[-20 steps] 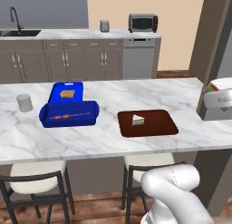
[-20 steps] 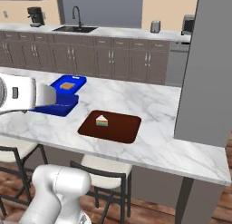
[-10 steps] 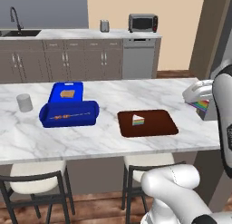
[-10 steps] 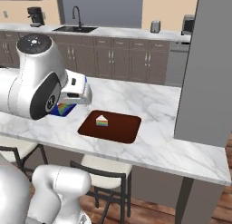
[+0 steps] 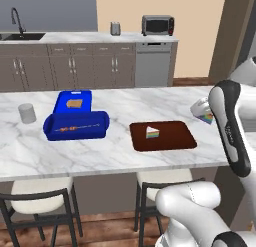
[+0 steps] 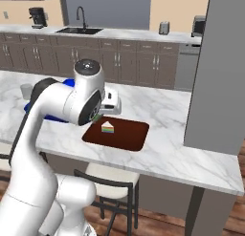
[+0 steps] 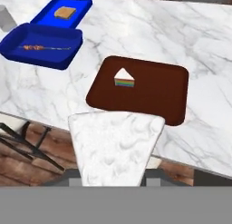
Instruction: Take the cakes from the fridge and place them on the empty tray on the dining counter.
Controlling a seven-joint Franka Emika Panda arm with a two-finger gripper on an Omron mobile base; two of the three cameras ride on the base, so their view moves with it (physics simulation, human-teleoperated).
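Swung further across since a second ago: arm now at right edge of left base view and centre-left of right base view, where earlier only a sliver showed. Gripper [image 7: 113, 184] clamped on second cake [image 7: 115, 146], white frosted wedge at bottom centre of hand view, held above near edge of dining counter [image 7: 190, 46]. Tray [image 7: 158, 89] at frame centre, first cake [image 7: 123, 77] resting in its upper-left part. Blue container [image 7: 43, 48] at upper left, well apart. Risks judged: slice slipping from a light grip on soft frosting; release short of the tray rim, over counter edge or floor; descent onto the seated slice if aimed left; free right half safer.
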